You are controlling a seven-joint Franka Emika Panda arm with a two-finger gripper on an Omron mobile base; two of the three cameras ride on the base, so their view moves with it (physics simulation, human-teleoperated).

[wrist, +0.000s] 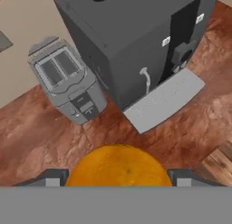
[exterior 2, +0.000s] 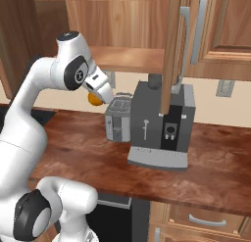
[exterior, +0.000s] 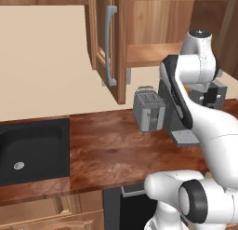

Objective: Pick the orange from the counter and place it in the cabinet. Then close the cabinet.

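Orange in the grip, lifted clear of the counter (exterior 2: 88, 138) and on its way to the cabinet!

The gripper (wrist: 118, 178) is clamped on the orange (wrist: 118, 166); beyond it the toaster (wrist: 68, 80) at ten o'clock, the coffee machine (wrist: 136, 41) at twelve. Next move, likely: raise it onto the open cabinet's shelf (exterior 2: 130, 60), avoiding the door (exterior 2: 171, 50).

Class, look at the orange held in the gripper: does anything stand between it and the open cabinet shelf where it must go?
Nothing visible blocks it. The orange sits in the gripper, raised beside the toaster, just below the cabinet shelf's open front. The open door hangs off to the side, over the coffee machine.
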